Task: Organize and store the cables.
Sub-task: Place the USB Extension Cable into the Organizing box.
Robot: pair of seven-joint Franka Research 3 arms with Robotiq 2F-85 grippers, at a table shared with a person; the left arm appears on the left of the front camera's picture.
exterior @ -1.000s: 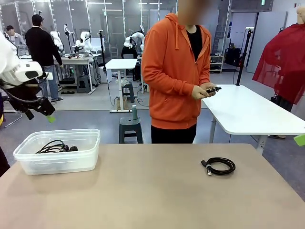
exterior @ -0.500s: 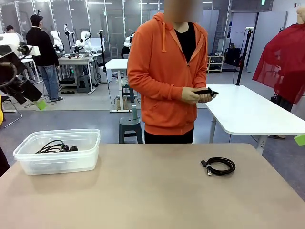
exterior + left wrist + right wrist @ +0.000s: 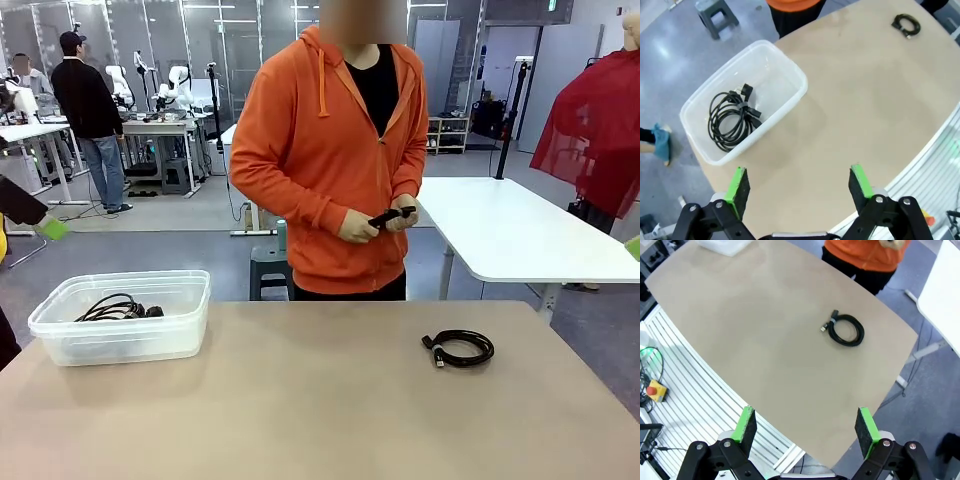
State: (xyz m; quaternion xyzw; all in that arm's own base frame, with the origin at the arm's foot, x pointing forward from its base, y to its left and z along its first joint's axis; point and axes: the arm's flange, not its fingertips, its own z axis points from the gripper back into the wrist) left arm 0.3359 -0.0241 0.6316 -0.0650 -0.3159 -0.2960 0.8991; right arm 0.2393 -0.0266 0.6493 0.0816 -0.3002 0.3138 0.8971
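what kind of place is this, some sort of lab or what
Most likely a robotics lab or test hall. It's an open floor with white worktables, there's a red emergency-stop button near the tan table, and the right gripper hangs open above that table.

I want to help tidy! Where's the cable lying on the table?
Front view: the coiled cable lies on the table's right side, far from the clear bin.
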